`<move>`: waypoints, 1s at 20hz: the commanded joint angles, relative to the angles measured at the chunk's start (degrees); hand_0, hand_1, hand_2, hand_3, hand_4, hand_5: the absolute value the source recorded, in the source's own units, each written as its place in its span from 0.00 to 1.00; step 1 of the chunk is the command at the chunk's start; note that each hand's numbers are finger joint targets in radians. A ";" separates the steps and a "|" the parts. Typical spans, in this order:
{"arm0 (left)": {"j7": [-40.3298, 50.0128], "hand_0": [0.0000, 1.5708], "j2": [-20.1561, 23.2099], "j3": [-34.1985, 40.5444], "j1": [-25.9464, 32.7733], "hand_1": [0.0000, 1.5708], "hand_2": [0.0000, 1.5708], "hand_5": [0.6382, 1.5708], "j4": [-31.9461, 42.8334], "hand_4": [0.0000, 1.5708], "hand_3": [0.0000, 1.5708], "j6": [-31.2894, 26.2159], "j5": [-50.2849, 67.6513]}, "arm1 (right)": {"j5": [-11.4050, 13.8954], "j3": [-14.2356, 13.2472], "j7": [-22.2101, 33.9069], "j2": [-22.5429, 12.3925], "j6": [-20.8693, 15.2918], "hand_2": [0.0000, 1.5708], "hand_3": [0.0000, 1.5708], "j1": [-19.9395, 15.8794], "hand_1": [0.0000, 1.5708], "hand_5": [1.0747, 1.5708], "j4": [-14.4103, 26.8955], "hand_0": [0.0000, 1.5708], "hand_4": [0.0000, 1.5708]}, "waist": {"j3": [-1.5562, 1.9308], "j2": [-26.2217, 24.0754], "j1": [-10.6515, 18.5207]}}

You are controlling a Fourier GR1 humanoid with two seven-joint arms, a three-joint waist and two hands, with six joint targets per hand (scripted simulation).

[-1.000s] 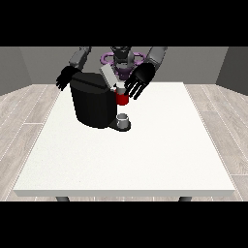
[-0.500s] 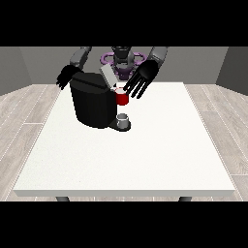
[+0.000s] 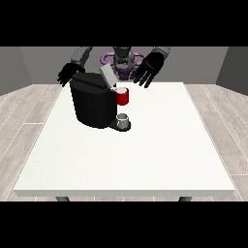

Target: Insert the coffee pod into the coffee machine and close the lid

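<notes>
The black coffee machine stands on the white table, left of the middle, with its grey lid tilted up. A red thing at the machine sits at its front right. Below it, a small grey thing rests on the machine's base. The hand at the view's right hovers open above and to the right of the red thing, fingers spread and holding nothing. The hand at the view's left hangs behind the machine's top left corner, fingers relaxed, also holding nothing.
The robot's torso stands behind the table's far edge. Wooden floor surrounds the table. Bare white tabletop stretches in front of the machine and to its right.
The hand at the view's right has lifted up and to the right, away from the red thing. The hand at the view's left has barely moved.
</notes>
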 commanded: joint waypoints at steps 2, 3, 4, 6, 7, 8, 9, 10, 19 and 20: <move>0.34 0.00 -4.62 5.29 4.99 0.00 0.00 1.00 0.07 0.00 0.00 -0.42 6.81 | -0.33 0.11 0.89 -0.27 0.68 0.00 0.00 4.48 0.00 1.00 -0.54 0.00 0.27 | -0.06 -7.17 2.60; 2.29 0.00 -6.58 7.44 4.07 0.00 0.00 1.00 -0.28 0.00 0.00 0.08 9.14 | -0.24 0.13 0.24 0.92 -0.17 0.00 0.00 5.41 0.00 1.00 0.68 0.00 0.25 | -0.04 -8.25 3.13; 1.54 0.00 -7.82 8.00 5.59 0.00 0.00 1.00 -0.75 0.00 0.00 0.97 10.10 | 1.11 0.09 0.81 1.39 -2.62 0.00 0.00 4.81 0.00 1.00 0.90 0.00 0.24 | -0.06 -8.89 5.32; -2.49 0.00 -9.02 12.08 9.64 0.00 0.00 1.00 -0.37 0.16 0.00 1.46 14.91 | -0.53 -0.71 2.25 -0.73 -0.29 0.00 0.00 4.65 0.00 1.00 -1.77 0.00 0.28 | -0.15 -10.61 5.75; -2.61 0.00 -9.30 14.83 11.02 0.00 0.00 1.00 0.27 0.17 0.00 0.58 17.90 | -1.06 -0.72 2.14 -1.80 1.53 0.00 0.00 7.17 0.00 1.00 -2.38 0.00 0.31 | -0.17 -12.66 5.08; -1.69 0.00 -12.23 14.04 10.94 0.00 0.00 1.00 -0.70 0.15 0.00 -1.31 18.85 | -0.70 -1.77 0.55 -1.90 0.77 0.00 0.00 7.33 0.00 1.00 0.37 0.00 0.31 | -0.05 -14.57 8.59; -3.32 0.00 -14.32 14.48 12.94 0.00 0.00 1.00 -1.00 0.00 0.00 -0.32 19.91 | 0.57 -1.36 -0.39 -2.04 -0.06 0.00 0.00 6.91 0.00 1.00 0.13 0.00 0.28 | -0.07 -14.56 9.75; -4.15 0.00 -12.93 14.71 15.31 0.00 0.00 1.00 -0.97 0.00 0.00 -1.13 20.10 | 0.16 -0.86 -0.48 -4.91 4.11 0.00 0.00 10.08 0.00 1.00 -0.80 0.00 0.23 | -0.06 -16.21 8.75; -3.41 0.00 -15.76 17.91 24.14 0.00 0.00 1.00 -2.45 0.06 0.00 -2.11 26.09 | -1.10 2.27 7.08 -6.93 8.39 0.00 0.00 5.69 0.00 1.00 -9.23 0.00 0.00 | -0.05 -22.46 12.37; -5.61 0.00 -18.35 16.53 27.35 0.00 0.00 1.00 -2.73 0.00 0.00 -2.28 25.74 | -0.46 0.93 8.76 -7.15 5.88 0.00 0.00 3.13 0.00 1.00 -8.49 0.00 0.03 | -0.05 -21.99 15.02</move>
